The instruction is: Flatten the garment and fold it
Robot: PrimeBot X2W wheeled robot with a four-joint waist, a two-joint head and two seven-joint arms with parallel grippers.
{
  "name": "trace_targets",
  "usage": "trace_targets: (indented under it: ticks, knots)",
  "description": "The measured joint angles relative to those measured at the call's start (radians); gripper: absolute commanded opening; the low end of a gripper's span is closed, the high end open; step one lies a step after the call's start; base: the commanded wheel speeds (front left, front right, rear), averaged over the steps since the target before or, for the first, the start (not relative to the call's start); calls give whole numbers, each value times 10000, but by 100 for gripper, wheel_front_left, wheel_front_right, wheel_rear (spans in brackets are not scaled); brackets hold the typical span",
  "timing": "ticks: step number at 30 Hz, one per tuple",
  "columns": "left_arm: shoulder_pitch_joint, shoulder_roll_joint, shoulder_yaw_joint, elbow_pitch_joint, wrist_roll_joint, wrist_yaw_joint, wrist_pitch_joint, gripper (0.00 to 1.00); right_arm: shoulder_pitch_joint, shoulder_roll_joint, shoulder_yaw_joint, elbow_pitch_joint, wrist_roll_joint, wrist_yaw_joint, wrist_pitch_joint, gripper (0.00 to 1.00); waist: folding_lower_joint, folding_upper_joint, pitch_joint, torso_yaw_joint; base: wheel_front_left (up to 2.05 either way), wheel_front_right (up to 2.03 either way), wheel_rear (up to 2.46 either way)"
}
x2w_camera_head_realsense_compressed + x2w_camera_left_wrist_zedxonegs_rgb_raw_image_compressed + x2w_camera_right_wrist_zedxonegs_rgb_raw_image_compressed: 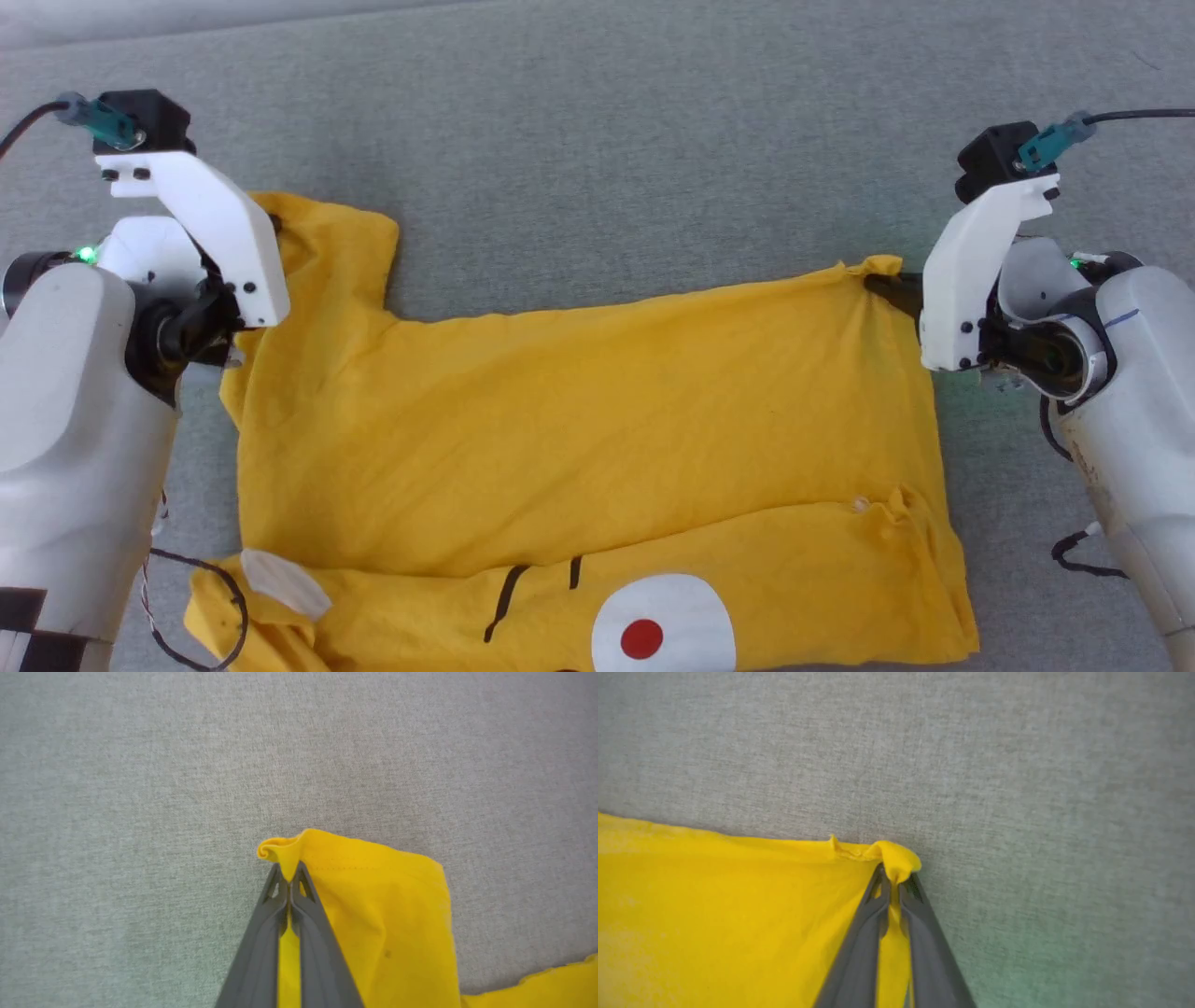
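Garment (pixel 579 420) spread mid-frame on grey surface (pixel 597 112), long axis left-right; left gripper (pixel 289 877) clamped on its upper-left sleeve corner, right gripper (pixel 895 882) clamped on its upper-right corner.

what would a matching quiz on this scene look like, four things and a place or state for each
Things:
1 left gripper
2 right gripper
3 red dot
4 grey cloth surface

Places or states:
a inside the white patch
b shut on the garment at the corner of its jutting flap
c under the garment
d shut on the garment at the end of its long straight edge

Pairs: 1-b, 2-d, 3-a, 4-c
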Motion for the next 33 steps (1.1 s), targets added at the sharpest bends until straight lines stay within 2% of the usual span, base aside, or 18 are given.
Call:
trace_targets:
  ticks: [2, 8, 12, 15, 22, 27, 32, 33]
  knots:
    - [7, 2, 31, 2, -2, -69, -234, 0, 10, -35, 92, -17, 46, 0, -299, 0, 1, 0, -69, 61, 0, 0, 0]
    - [64, 184, 376, -226, -2, -169, -1413, 0, 207, -322, -17, -690, -104, 4, -2113, 0, 2, 0, -502, 78, 0, 0, 0]
    - [570, 362, 725, -750, -25, -144, -2123, 0, 805, -792, -384, -1538, -213, 4, -2600, 0, 1, 0, -929, 97, 0, 0, 0]
    - [1422, 533, 1043, -1465, -138, 36, -2591, 0, 1709, -1020, -665, -2040, -322, 4, -2719, 0, 0, 0, -1300, 127, 0, 0, 0]
    - [5146, 593, 1827, -3804, -692, 895, -3400, 0, 4170, -792, -1151, -2569, -420, 4, -2876, 0, -2, 0, -2190, 200, 0, 0, 0]
    - [8027, 81, 2057, -5444, -953, 1745, -3829, 0, 5380, -483, -1618, -2452, -453, 4, -3294, 0, -3, 0, -2716, 256, 0, 0, 0]
    - [9885, -385, 2272, -6520, -1160, 2391, -4130, 0, 6117, -228, -1998, -2454, -531, 2, -3800, 0, -3, 0, -2936, 379, 0, 0, 0]
    - [10086, -454, 2320, -6631, -1221, 2443, -4184, 0, 6249, -188, -2092, -2464, -583, 4, -3925, 7, -2, 0, -2946, 405, 0, 0, 0]
